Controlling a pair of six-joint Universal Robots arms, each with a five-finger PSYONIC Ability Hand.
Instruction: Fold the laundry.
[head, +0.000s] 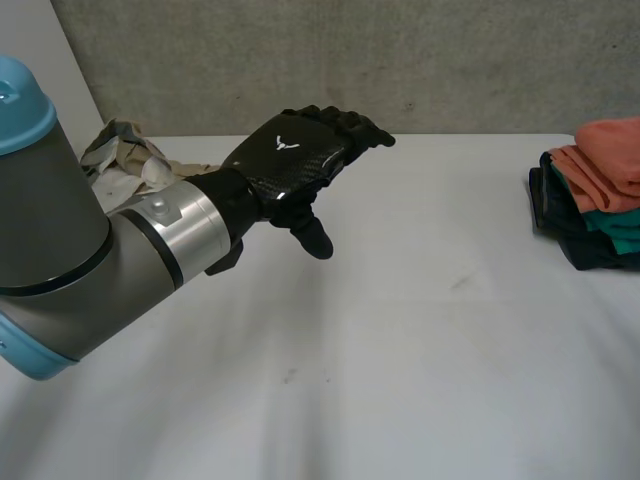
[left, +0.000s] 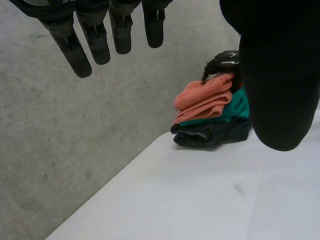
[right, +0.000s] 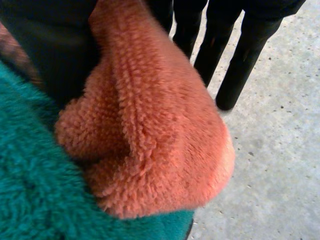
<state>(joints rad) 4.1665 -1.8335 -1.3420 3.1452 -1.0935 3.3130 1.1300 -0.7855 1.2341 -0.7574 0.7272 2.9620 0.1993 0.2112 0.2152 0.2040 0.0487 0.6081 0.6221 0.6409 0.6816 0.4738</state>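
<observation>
Left hand hovering open above white table, right hand resting straight-fingered on orange fleece cloth, stacked over teal fleece cloth and dark folded cloth, three together, one crumpled beige cloth lying well apart.

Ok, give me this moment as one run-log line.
left robot hand: open, above table | right robot hand: on folded stack | crumpled laundry: unfolded

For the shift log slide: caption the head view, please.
Open left hand above the white table, crumpled cloth behind its arm, folded stack at the right edge.
</observation>
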